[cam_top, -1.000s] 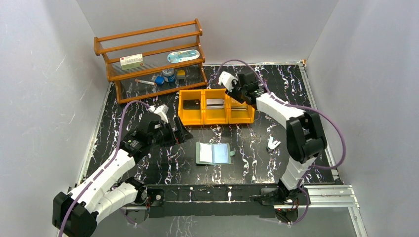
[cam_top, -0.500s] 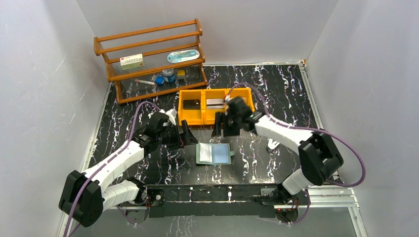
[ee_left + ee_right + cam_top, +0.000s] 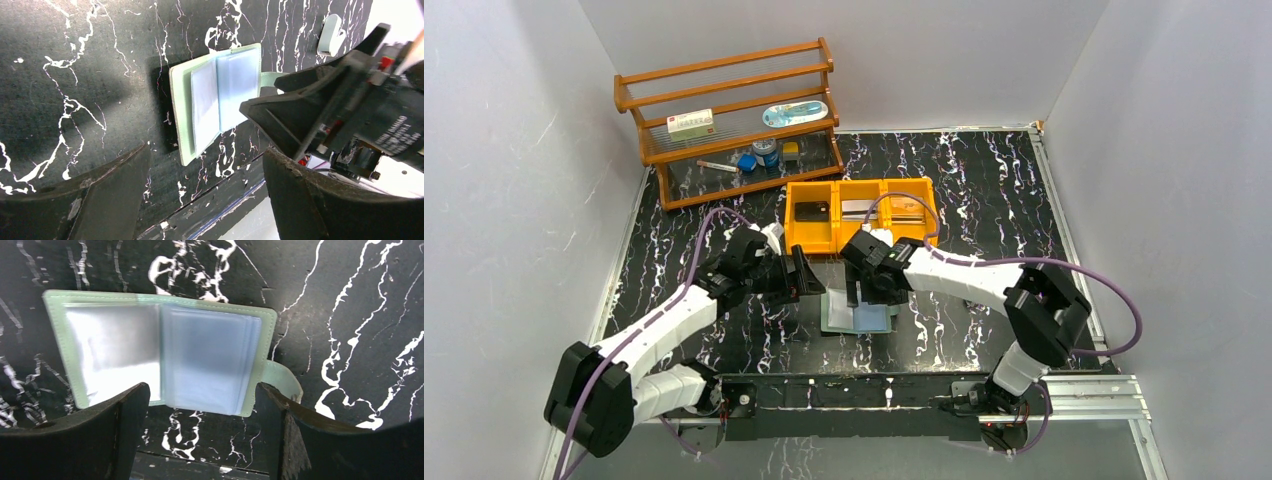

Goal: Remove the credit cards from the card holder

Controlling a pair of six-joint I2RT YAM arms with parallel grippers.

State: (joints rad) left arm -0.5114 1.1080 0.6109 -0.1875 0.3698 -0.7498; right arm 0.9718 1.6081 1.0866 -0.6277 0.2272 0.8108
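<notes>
- Card holder (image 3: 160, 360): lies opened flat on the black marbled table (image 3: 984, 190), near the front edge, between the two arms
- Card holder detail: the clear sleeves face up and a closing tab juts from one short edge; it cannot be told whether any sleeve contains a card
- Right gripper (image 3: 202, 387): positioned directly over the card holder, fingers spread wide, nothing gripped; contact with the holder cannot be determined
- Left gripper (image 3: 204, 150): positioned just beside the card holder on its left side, angled toward it, fingers spread apart, nothing gripped
- Credit cards (image 3: 859, 208): flat silvery-grey pieces lie in the middle and right compartments of the orange bin (image 3: 864, 243), which stands just behind the card holder
- Left compartment of the bin: contains a dark item (image 3: 812, 211)
- White clip (image 3: 331, 34): lies on the table beyond the card holder, apart from it
- Wooden shelf (image 3: 724, 110): stands at the rear left and carries several small items
</notes>
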